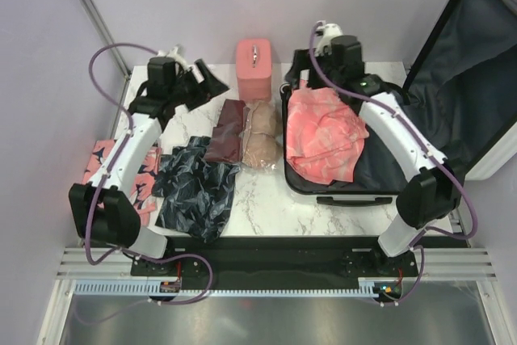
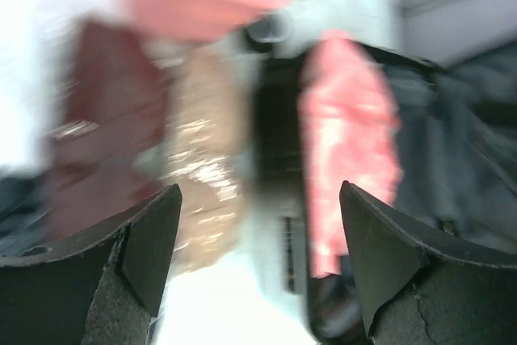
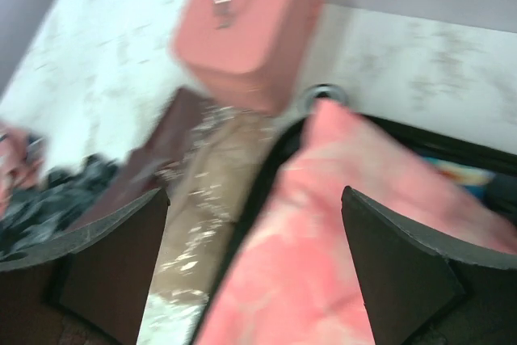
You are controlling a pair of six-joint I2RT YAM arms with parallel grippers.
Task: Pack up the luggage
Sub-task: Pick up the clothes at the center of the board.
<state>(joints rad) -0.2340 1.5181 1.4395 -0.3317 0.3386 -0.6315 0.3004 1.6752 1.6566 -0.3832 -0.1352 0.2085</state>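
Luggage (image 1: 472, 70) is open at the right of the table (image 1: 258, 199), pink garment (image 1: 323, 135) already in. Left out: maroon packet (image 1: 226, 131), beige packet (image 1: 261, 136), dark floral garment (image 1: 194, 191). Left gripper (image 2: 258, 199) and right gripper (image 3: 254, 199) are both spread wide, empty.

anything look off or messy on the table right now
Nothing spilled or damaged. The pink garment lies crumpled rather than folded in the luggage, and a patterned cloth seems to hang over the left edge of the table, where it might slip off.
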